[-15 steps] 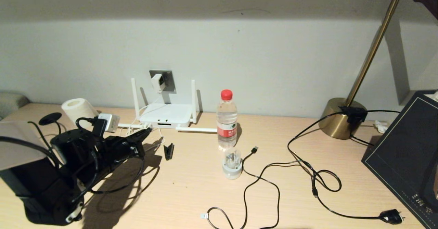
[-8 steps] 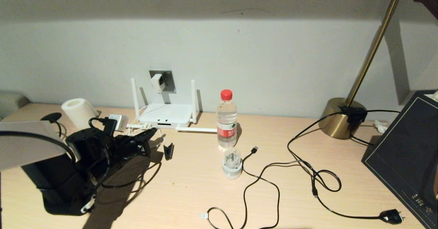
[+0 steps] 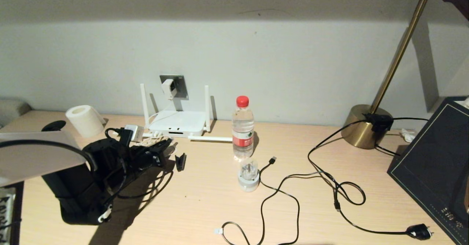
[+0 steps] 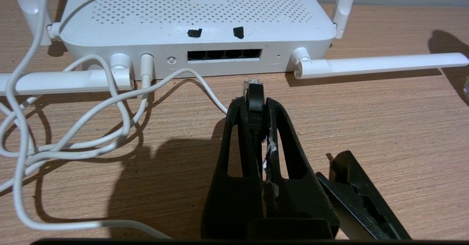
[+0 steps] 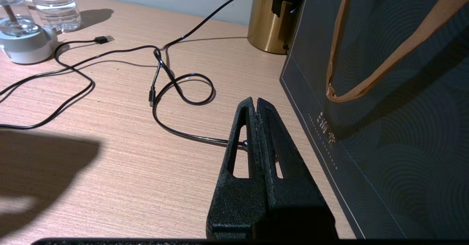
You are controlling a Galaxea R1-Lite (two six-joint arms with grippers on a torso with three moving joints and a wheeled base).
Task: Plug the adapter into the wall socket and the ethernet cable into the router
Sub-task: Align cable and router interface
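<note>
The white router (image 3: pixel 178 123) lies against the wall, two antennas up and two flat on the desk. Above it the white adapter (image 3: pixel 168 88) sits in the grey wall socket (image 3: pixel 179 81). My left gripper (image 4: pixel 255 104) is shut on the ethernet cable (image 4: pixel 255 93). Its clear-tipped plug pokes out past the fingertips, a short way in front of the router's dark port slot (image 4: pixel 224 54) and slightly to one side of its middle. In the head view this gripper (image 3: pixel 165 146) is low over the desk just left of the router's front. My right gripper (image 5: pixel 254 104) is shut and empty.
White cord (image 4: pixel 73 102) loops in front of the router. A loose black clip (image 3: pixel 180 162), water bottle (image 3: pixel 243 127) and round white-and-clear plug piece (image 3: pixel 248 175) are nearby. Black cables (image 3: pixel 293 186), a brass lamp base (image 3: pixel 362 127) and a dark bag (image 3: pixel 436 164) fill the right.
My left arm has moved forward and to the right, carrying the ethernet plug closer to the router's front. The right arm has stayed still.
</note>
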